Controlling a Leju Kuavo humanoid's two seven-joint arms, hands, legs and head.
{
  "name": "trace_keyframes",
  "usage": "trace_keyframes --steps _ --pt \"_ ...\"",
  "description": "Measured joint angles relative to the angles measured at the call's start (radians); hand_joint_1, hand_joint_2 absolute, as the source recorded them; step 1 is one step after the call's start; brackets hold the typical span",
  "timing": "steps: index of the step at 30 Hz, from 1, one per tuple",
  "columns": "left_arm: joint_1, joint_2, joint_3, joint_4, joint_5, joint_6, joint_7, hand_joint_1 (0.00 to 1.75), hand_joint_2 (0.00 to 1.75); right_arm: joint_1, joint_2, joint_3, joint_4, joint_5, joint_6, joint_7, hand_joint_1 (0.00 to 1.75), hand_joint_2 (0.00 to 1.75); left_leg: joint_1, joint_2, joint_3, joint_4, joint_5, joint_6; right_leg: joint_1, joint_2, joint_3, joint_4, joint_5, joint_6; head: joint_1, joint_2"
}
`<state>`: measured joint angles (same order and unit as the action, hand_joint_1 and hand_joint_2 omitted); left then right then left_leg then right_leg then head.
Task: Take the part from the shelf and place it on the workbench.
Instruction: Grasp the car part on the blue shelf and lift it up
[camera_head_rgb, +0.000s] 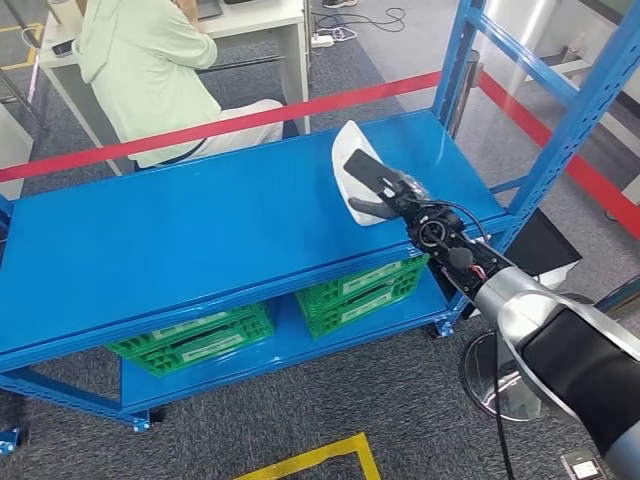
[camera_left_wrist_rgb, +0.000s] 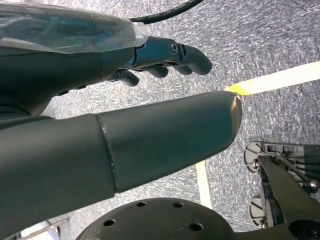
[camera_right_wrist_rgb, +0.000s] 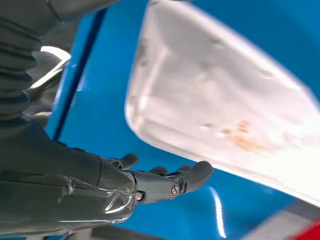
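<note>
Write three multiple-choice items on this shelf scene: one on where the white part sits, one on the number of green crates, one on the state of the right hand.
1. Where is the white part?
A. on the floor
B. on the blue shelf's top level, near its right end
C. inside a green crate

2. How many green crates sit on the lower level?
A. two
B. four
C. none

3. What is the right hand doing?
A. carrying the part away from the shelf
B. hanging by the floor
C. reaching at the part, fingers apart, not closed on it

Answers: 1 B, it lies on the blue top. 2 B, two stacks of two show side by side. 3 C, the right wrist view shows spread fingers beside the part.
</note>
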<state>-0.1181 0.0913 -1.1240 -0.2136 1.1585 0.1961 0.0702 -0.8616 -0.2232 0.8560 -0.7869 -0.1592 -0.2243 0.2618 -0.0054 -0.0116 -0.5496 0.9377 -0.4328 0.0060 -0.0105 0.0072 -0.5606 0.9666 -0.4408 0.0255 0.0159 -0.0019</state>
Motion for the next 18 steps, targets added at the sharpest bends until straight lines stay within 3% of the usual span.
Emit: trace_keyframes --steps 18 --pt "0.000 0.008 -0.006 0.000 -0.002 -0.010 0.003 0.00 0.00 0.000 -0.004 0.068 0.104 0.102 0.037 0.028 0.00 1.75 0.000 0.000 0.000 0.000 0.000 0.000 0.000 0.000 0.000 0.000 0.000 0.000 0.000 0.000"
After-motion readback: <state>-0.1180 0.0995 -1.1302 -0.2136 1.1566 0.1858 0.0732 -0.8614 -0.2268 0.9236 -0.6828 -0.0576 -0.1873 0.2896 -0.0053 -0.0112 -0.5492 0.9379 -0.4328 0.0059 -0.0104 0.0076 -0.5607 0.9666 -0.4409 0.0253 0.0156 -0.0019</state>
